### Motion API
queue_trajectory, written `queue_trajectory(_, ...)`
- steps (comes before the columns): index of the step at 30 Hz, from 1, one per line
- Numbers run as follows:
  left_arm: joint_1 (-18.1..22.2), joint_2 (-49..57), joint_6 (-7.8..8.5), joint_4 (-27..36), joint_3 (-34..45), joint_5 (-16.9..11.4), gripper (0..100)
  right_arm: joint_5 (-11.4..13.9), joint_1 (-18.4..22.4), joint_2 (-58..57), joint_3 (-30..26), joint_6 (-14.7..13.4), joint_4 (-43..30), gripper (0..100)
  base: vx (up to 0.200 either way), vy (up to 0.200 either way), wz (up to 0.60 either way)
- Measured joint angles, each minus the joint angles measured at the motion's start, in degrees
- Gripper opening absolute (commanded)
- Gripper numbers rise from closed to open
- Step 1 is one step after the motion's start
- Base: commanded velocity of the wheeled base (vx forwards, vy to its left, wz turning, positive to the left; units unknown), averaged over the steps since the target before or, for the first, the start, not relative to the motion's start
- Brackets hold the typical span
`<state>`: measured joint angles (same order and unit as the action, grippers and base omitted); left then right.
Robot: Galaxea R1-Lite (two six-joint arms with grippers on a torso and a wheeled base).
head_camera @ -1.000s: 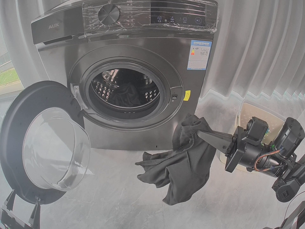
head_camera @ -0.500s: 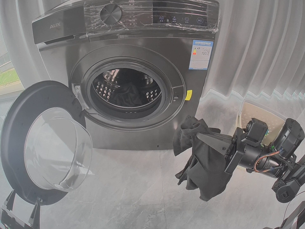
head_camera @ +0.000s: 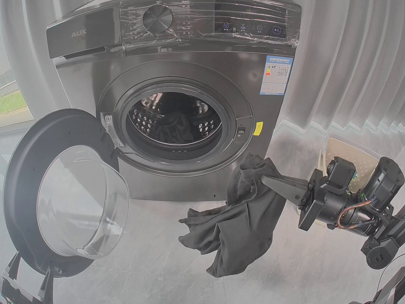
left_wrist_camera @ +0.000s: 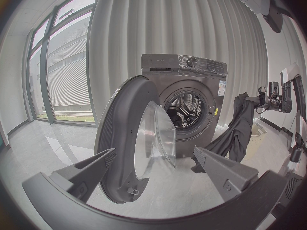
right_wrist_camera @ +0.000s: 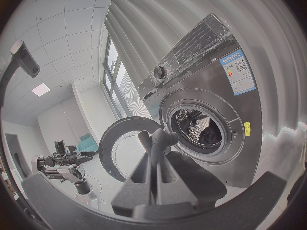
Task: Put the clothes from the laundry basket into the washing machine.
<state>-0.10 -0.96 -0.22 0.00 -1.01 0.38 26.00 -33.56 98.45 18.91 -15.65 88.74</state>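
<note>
My right gripper (head_camera: 265, 177) is shut on a dark grey garment (head_camera: 238, 226), held in the air to the lower right of the washing machine (head_camera: 177, 64). The cloth hangs from the fingers and trails left toward the floor. In the right wrist view a bunch of the garment (right_wrist_camera: 158, 138) sticks up between the closed fingers (right_wrist_camera: 144, 176). The drum opening (head_camera: 175, 121) has a dark piece of clothing (head_camera: 173, 128) inside. The laundry basket (head_camera: 352, 153) stands behind my right arm. My left gripper (left_wrist_camera: 153, 150) is open and holds nothing, low in front of the door.
The round door (head_camera: 55, 191) with its glass bowl (head_camera: 84, 203) stands swung open at the machine's left. White curtains (head_camera: 350, 55) hang behind and to the right. Bare grey floor (head_camera: 147, 267) lies in front of the machine.
The hanging garment swung in under my right gripper half a second ago and has now swung back out to the left. The head view has shifted a little; the gripper stays shut.
</note>
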Motion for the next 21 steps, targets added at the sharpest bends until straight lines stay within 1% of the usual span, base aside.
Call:
queue_trajectory(3, 0.0, 0.0, -0.02, 0.0, 0.0, 0.0, 100, 0.0, 0.0, 0.0, 0.0, 0.1, 0.0, 0, 0.000, 0.000, 0.00)
queue_trajectory(7, 0.0, 0.0, -0.43, 0.0, 0.0, 0.0, 100, 0.0, 0.0, 0.0, 0.0, 0.1, 0.0, 0, 0.000, 0.200, 0.00)
queue_trajectory(12, 0.0, 0.0, -0.10, 0.0, 0.0, 0.0, 100, 0.0, 0.0, 0.0, 0.0, 0.1, 0.0, 0, 0.000, 0.200, 0.00)
queue_trajectory(21, 0.0, 0.0, -0.02, 0.0, 0.0, 0.0, 100, 0.0, -0.1, 0.0, 0.0, 0.1, 0.0, 0, 0.000, 0.000, 0.00)
